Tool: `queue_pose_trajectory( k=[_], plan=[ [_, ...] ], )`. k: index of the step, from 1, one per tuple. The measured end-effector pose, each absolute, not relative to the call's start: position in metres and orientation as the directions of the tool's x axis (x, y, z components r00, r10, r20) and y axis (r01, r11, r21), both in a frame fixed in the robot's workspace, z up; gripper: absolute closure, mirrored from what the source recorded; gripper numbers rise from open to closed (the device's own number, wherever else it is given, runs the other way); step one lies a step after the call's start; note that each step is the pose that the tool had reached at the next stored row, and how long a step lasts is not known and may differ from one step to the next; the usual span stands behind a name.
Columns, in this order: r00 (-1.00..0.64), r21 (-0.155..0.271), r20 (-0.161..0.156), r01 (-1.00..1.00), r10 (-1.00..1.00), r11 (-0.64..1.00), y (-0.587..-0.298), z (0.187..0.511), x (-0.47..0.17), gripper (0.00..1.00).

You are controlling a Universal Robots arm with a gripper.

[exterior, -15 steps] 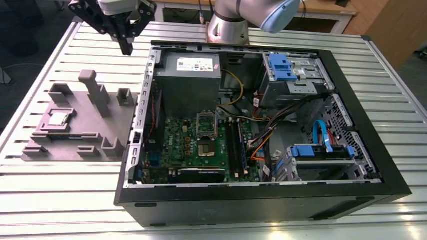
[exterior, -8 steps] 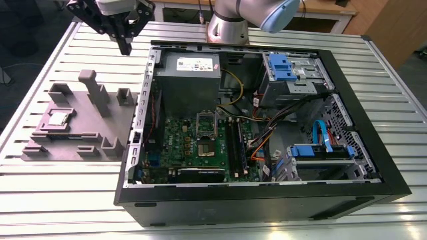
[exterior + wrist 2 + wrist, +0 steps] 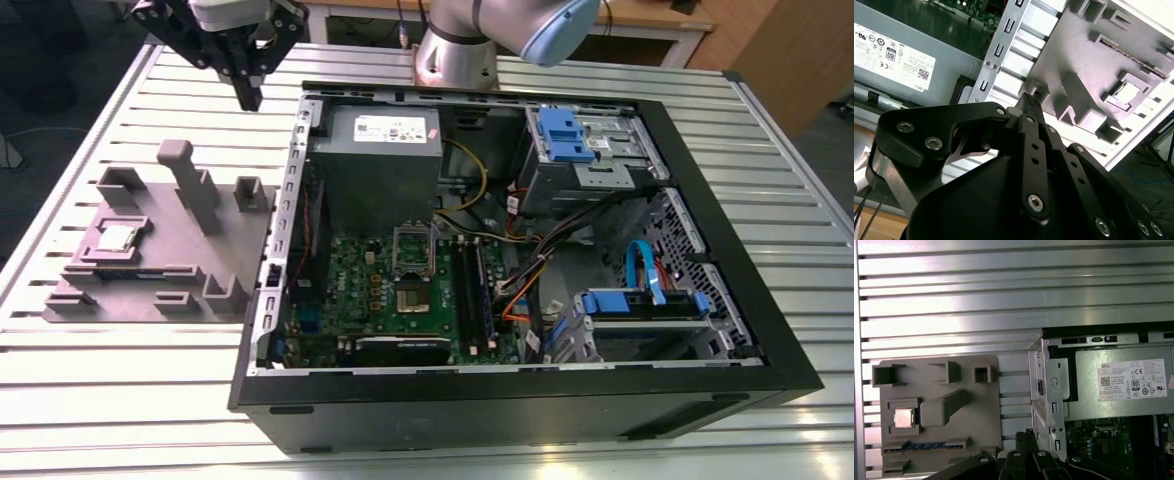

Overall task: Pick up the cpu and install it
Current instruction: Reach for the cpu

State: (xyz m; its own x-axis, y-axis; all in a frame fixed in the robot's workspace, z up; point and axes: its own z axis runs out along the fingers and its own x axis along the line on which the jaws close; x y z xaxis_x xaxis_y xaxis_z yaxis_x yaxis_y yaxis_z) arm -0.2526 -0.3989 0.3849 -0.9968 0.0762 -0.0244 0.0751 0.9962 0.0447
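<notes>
Exterior view: the small, flat, silvery square cpu lies in the grey plastic holder. The black gripper hangs well apart, jaws seemingly together, empty. No step is done yet.

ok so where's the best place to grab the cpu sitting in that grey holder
Take the cpu by two opposite edges, coming straight down from above. It lies flat, silvery top up, in a square pocket of the grey holder, so its thin sides are probably reachable only from the top.
</notes>
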Motion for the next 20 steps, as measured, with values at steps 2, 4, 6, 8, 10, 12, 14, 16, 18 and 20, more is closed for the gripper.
queue_pose_trajectory(
  k=[2, 4, 6, 8, 10, 12, 14, 16, 18, 20],
  plan=[
    [-0.997, 0.045, -0.024, 0.075, 0.076, 0.996, -0.399, 0.3849, -0.2529, 0.9],
    [-0.997, 0.045, -0.024, 0.075, 0.076, 0.996, -0.3989, 0.3848, -0.2533, 0.9],
    [-0.997, 0.045, -0.024, 0.075, 0.076, 0.996, -0.3989, 0.3848, -0.2537, 0.9],
    [-0.997, 0.045, -0.024, 0.075, 0.076, 0.996, -0.3989, 0.3848, -0.2542, 0.9],
    [-0.997, 0.045, -0.024, 0.075, 0.076, 0.996, -0.3989, 0.3847, -0.2546, 0.9],
    [-0.997, 0.045, -0.024, 0.075, 0.076, 0.996, -0.3989, 0.3847, -0.255, 0.9],
    [-0.997, 0.045, -0.024, 0.075, 0.076, 0.996, -0.399, 0.3846, -0.2555, 0.9],
    [-0.997, 0.045, -0.024, 0.075, 0.076, 0.996, -0.3989, 0.3845, -0.2559, 0.9],
    [-0.997, 0.045, -0.024, 0.075, 0.076, 0.996, -0.399, 0.3845, -0.2563, 0.9],
    [-0.997, 0.045, -0.024, 0.075, 0.076, 0.996, -0.3989, 0.3845, -0.2567, 0.9]
  ],
)
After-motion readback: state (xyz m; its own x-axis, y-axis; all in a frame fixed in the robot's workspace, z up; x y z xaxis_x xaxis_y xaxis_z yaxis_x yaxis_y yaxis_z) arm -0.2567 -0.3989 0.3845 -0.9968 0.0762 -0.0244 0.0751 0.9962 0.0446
